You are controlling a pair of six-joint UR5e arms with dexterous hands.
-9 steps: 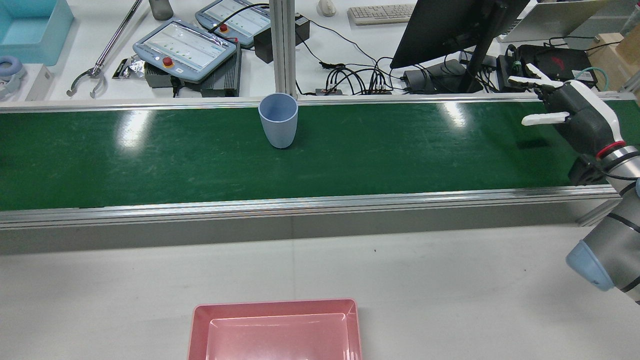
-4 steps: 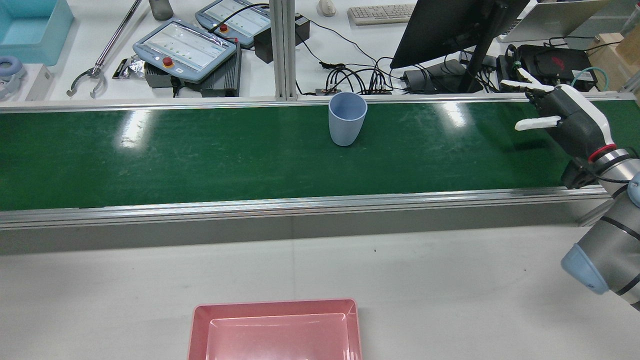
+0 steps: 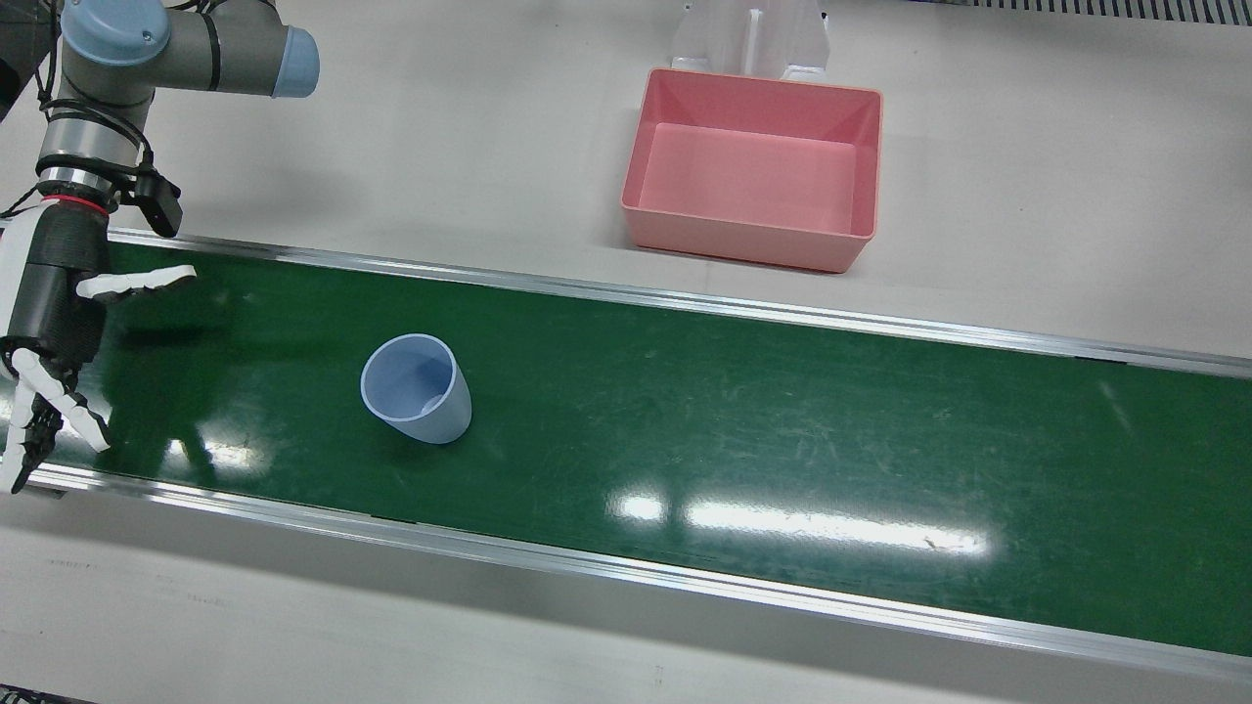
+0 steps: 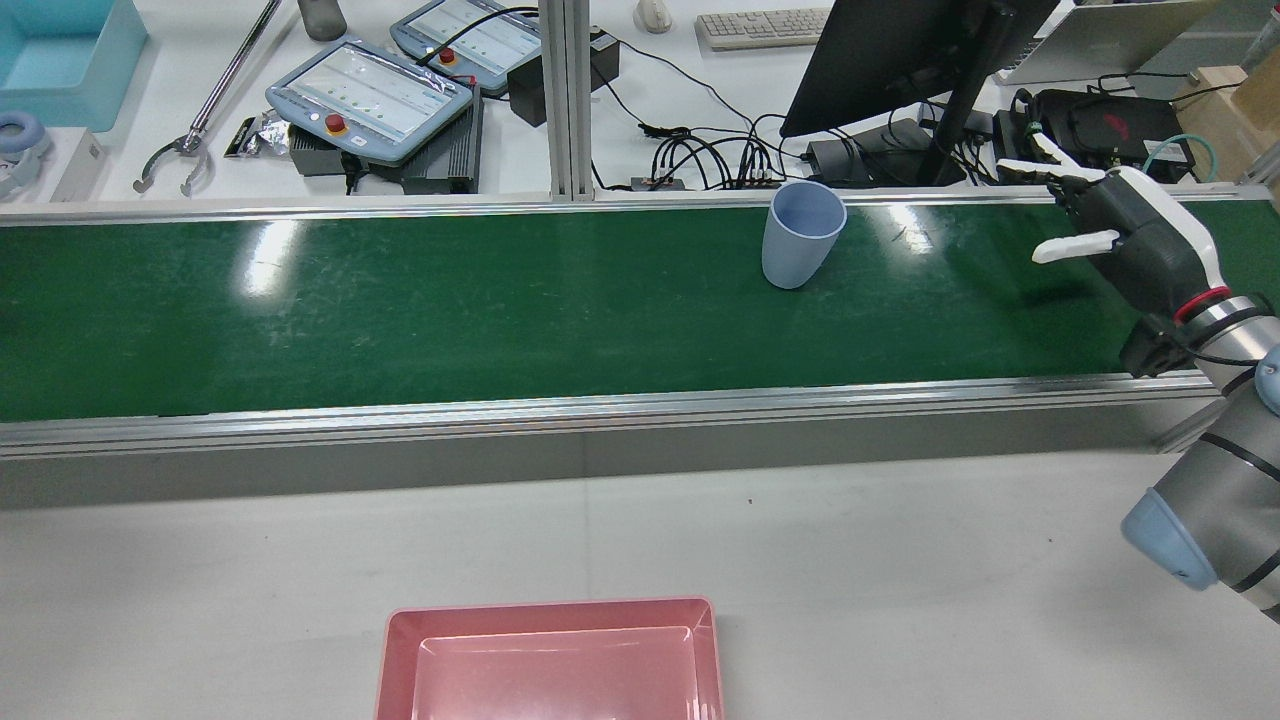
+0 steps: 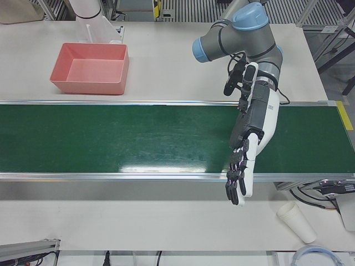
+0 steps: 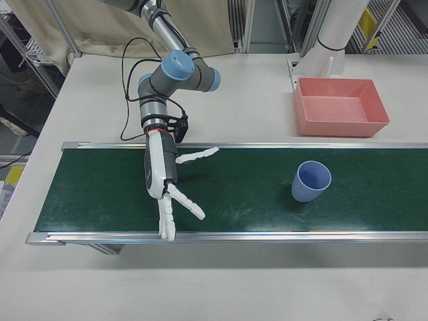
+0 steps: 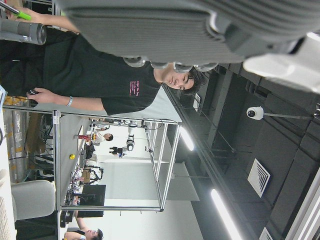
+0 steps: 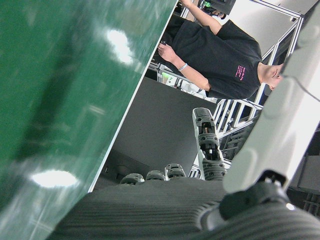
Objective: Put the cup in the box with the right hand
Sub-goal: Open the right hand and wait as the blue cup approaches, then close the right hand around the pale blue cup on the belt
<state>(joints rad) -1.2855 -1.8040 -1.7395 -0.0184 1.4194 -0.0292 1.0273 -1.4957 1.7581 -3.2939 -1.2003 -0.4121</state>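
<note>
Both my hands hold nothing, fingers spread. Right hand [image 4: 1130, 235] hovers over green belt [image 4: 400, 300]. Cup [image 4: 801, 234] upright on belt, at 9 o'clock from right hand in rear view, apart. Pink box [image 3: 753, 176] on table beyond belt. Left hand [image 5: 252, 138] extends over belt.

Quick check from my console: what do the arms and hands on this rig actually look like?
Both arms are grey tubes with light-blue joint caps. The right hand has a dark grey and white shell, white fingers, a red wrist ring and black cable. The left hand has a similar grey and white shell, with darker fingers.
</note>
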